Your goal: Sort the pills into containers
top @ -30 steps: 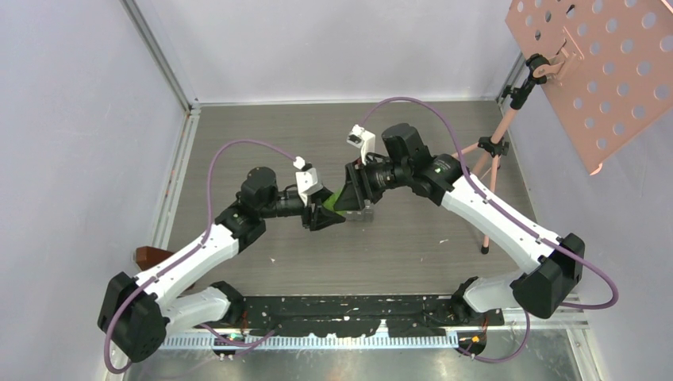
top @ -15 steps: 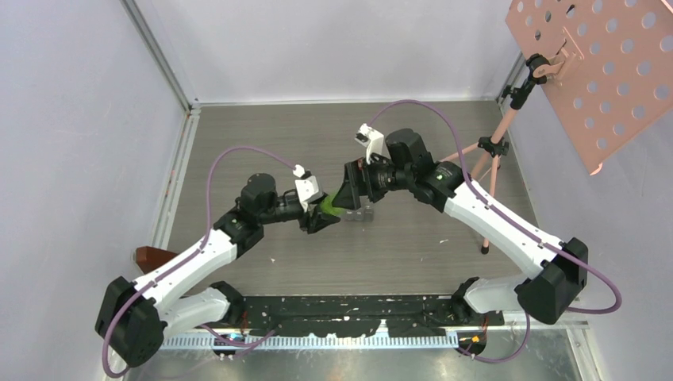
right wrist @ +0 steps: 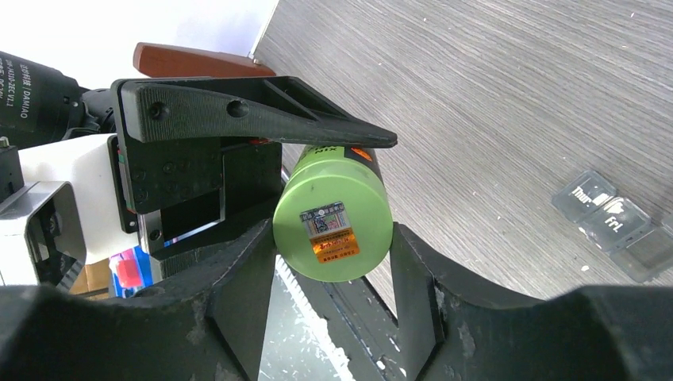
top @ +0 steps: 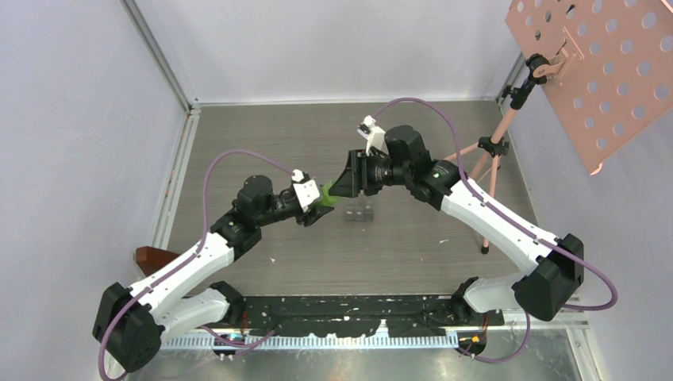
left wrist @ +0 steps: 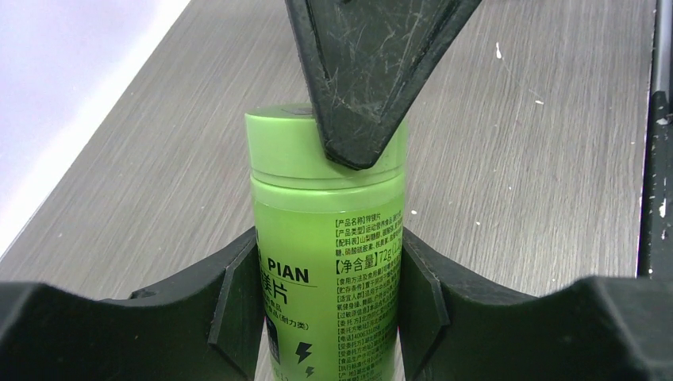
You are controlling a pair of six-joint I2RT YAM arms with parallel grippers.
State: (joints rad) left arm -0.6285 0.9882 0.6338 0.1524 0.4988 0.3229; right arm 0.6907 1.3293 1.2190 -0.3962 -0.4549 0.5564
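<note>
In the left wrist view the left gripper [left wrist: 329, 309] is clenched on the body of the green bottle [left wrist: 327, 262], one finger on each side, low in the frame; this looks meant to keep the bottle from turning. At the top of that view a dark finger of the other arm lies against the bottle's cap [left wrist: 286, 139]. In the right wrist view the right gripper [right wrist: 333, 262] brackets the cap end, its fingers either side of the red-marked top, touching or just beside it; a firm grasp cannot be confirmed. My judgement: one arm braces while the other works the cap loose, so pills can come out. Further off, at the right edge, the flat case [right wrist: 615, 226] lies on the table [right wrist: 516, 95], apart from both arms, untouched. No loose pills are discernible.
</note>
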